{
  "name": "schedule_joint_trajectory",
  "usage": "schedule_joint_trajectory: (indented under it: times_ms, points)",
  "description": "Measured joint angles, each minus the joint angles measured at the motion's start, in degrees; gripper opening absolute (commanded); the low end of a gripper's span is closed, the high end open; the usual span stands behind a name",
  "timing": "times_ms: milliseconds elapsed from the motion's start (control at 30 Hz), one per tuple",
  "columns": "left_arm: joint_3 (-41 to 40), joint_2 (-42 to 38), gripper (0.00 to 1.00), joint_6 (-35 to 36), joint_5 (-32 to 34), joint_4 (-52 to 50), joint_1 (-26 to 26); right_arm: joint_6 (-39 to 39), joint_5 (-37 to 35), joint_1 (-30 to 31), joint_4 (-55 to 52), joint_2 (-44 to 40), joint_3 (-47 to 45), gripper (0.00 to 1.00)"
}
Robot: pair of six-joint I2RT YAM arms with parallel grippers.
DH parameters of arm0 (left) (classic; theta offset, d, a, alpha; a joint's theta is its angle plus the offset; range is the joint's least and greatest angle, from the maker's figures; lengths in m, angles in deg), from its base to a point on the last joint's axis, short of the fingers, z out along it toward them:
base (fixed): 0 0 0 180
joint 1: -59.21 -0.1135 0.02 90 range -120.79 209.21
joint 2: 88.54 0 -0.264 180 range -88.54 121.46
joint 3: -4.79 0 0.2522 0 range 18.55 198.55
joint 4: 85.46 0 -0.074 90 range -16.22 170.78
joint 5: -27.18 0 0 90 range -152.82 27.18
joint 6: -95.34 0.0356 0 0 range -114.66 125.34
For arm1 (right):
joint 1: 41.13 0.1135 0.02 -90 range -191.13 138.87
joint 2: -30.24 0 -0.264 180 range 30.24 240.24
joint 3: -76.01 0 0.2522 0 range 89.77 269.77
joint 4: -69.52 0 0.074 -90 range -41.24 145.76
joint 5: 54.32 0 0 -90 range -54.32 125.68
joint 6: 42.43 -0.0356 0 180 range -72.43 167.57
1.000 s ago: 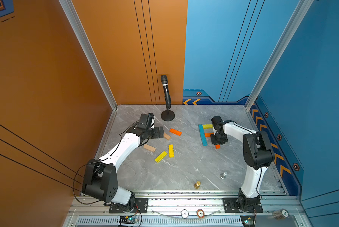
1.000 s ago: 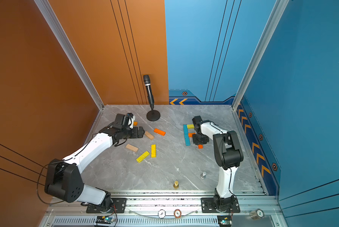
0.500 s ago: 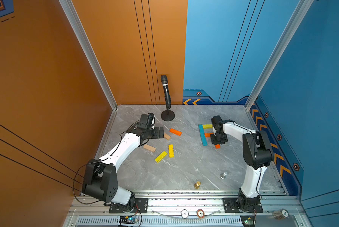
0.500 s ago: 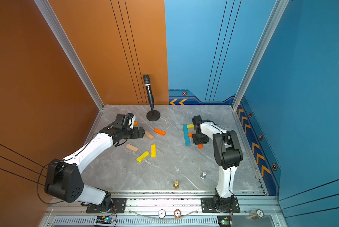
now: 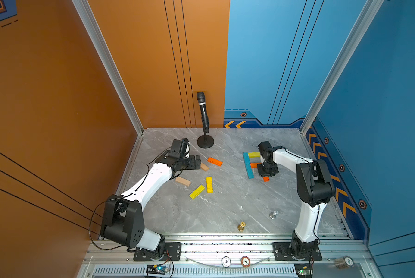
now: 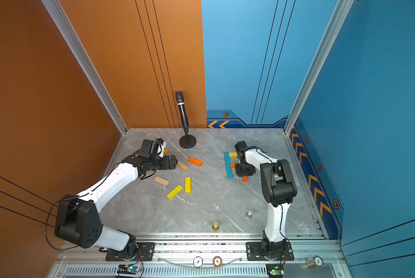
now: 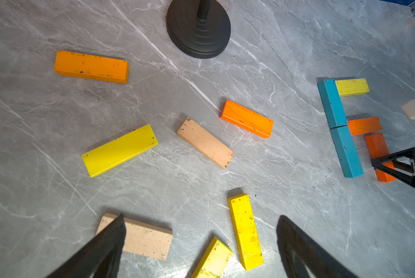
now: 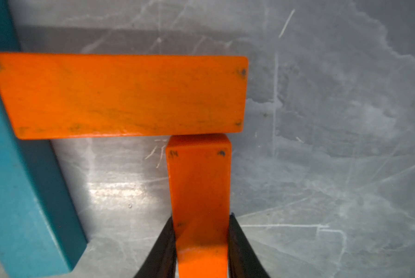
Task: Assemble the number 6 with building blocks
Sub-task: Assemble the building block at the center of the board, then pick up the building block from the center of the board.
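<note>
Over the last second nothing has visibly shifted: both arms and every block lie where they did. Nearest the front rail, a gold chess piece (image 5: 241, 226) and a silver chess piece (image 5: 273, 214) stand on the grey marbled bench (image 5: 225, 207). Further in, a slanted yellow block (image 5: 197, 191) and a straighter yellow block (image 5: 209, 184) lie close together, with a tan block (image 5: 182, 181) toward the left arm. Beyond them the left tool (image 5: 196, 162) hovers with its jaws spread wide and empty. A second tan block (image 5: 204, 166) lies just ahead of it, and a loose orange block (image 5: 214, 161) lies near that. The right tool (image 5: 267, 172) is clenched on an orange block (image 8: 199, 183), whose end butts against the long side of an orange crossbar (image 5: 254, 165). That crossbar and a yellow bar (image 5: 253, 154) touch a near teal block (image 5: 250, 172) and a far teal block (image 5: 246, 158), which are set end to end. A microphone stand (image 5: 205, 142) is at the back.
</note>
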Motion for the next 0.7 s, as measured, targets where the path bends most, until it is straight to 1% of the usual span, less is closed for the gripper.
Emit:
schedule_joint_trajectory:
  times_ms: [167, 300, 467, 600, 700]
  points:
    - [0.00, -0.02, 0.98, -0.02, 0.00, 0.00, 0.00, 0.00, 0.02, 0.00, 0.00, 0.11, 0.13, 0.33]
    - [0.00, 0.00, 0.98, 0.00, 0.00, 0.00, 0.00, -0.33, -0.26, 0.04, 0.02, 0.15, 0.20, 0.41]
    - [0.00, 0.00, 0.98, 0.02, 0.00, 0.00, 0.00, -0.33, -0.85, 0.04, 0.04, 0.09, 0.44, 0.56]
    - [0.00, 0.00, 0.98, 0.22, 0.00, 0.00, 0.00, -0.37, -0.83, 0.04, -0.46, -0.31, 0.98, 0.61]
    - [0.00, -0.02, 0.98, 0.42, 0.04, 0.00, 0.00, -0.42, -0.81, 0.04, -1.16, -2.99, 1.25, 0.63]
